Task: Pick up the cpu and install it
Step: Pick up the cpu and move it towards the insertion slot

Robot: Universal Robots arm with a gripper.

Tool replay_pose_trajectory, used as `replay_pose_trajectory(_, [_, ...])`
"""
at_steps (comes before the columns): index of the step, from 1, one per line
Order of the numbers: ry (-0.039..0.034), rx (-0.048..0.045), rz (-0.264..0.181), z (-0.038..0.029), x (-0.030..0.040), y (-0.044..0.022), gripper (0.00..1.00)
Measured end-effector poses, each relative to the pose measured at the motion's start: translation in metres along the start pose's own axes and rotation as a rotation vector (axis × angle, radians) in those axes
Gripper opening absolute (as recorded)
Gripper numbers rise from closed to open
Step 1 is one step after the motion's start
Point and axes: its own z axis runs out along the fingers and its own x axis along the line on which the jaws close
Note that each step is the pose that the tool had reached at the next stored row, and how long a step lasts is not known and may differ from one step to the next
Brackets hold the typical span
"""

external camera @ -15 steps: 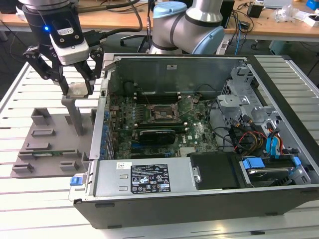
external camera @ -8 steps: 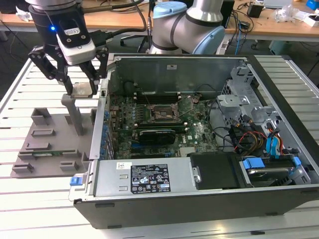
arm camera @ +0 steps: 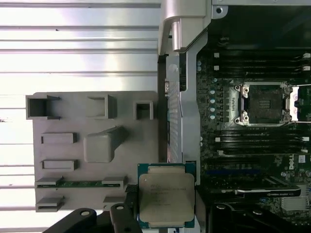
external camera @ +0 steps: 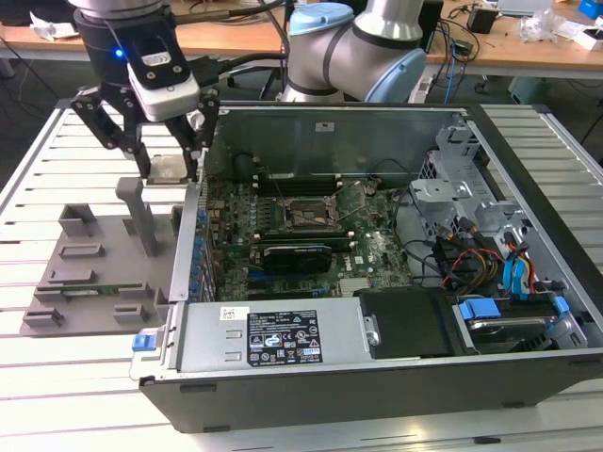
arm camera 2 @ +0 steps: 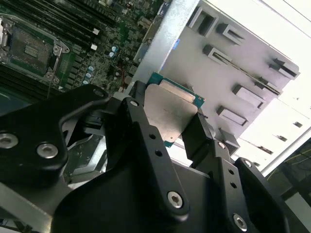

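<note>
Silvery-grey cpu [external camera: 171,169] with a green edge, pinched flat between the black fingers of the end effector [external camera: 170,175]; raised in the air over the line between a grey plastic tray [external camera: 94,282] and the side wall of the open computer case [external camera: 528,188], at the case's side toward the exterior view's left. In the tray: one tall upright post [external camera: 141,217], several bare slots, a thin green circuit strip [arm camera: 80,183] lying in one slot. In the case: green motherboard [external camera: 377,254], bare open socket [arm camera: 265,103], coloured cables [external camera: 490,264] beside the drive bays. Beneath everything, a pale slatted bench [external camera: 38,141].
</note>
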Motion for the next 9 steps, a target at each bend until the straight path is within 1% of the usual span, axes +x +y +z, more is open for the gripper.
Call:
replay_pose_trajectory(6, [0.0009, 0.0001, 0.000, 0.0004, -0.0116, 0.0008, 0.55])
replay_pose_trajectory(7, [0.0014, 0.0001, 0.000, 0.0007, -0.0170, 0.0012, 0.55])
replay_pose_trajectory(9, [0.0020, 0.0000, 0.000, 0.0012, -0.0228, 0.0016, 0.55])
